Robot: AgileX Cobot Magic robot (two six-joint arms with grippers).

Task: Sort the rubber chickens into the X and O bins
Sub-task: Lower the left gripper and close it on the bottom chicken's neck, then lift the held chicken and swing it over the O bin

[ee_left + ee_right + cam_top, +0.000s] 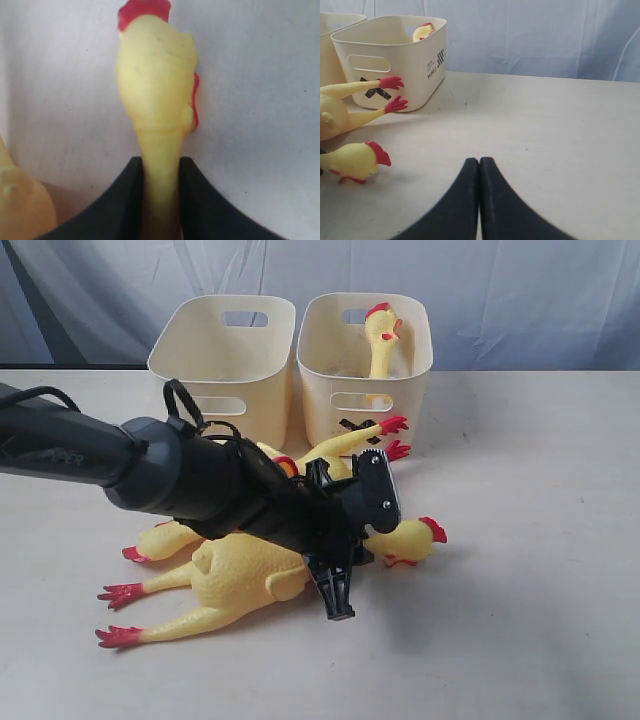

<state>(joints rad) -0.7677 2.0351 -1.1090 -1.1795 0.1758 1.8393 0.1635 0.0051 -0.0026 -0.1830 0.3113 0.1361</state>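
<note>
Left pincer closing on the neck of the near yellow rubber chicken with red comb, black fingers on both sides just behind the head. That chicken lies flat on the pale bench, head right, red feet left. Right pincer closed, empty, over the bench on the right. Cream plastic tub marked with a black X far centre, one upright yellow chicken inside. Matching cream tub right beside it on the left; its mark is hidden by the arm. Third yellow chicken lies behind the arm, red feet just beside the X tub's near wall.
</note>
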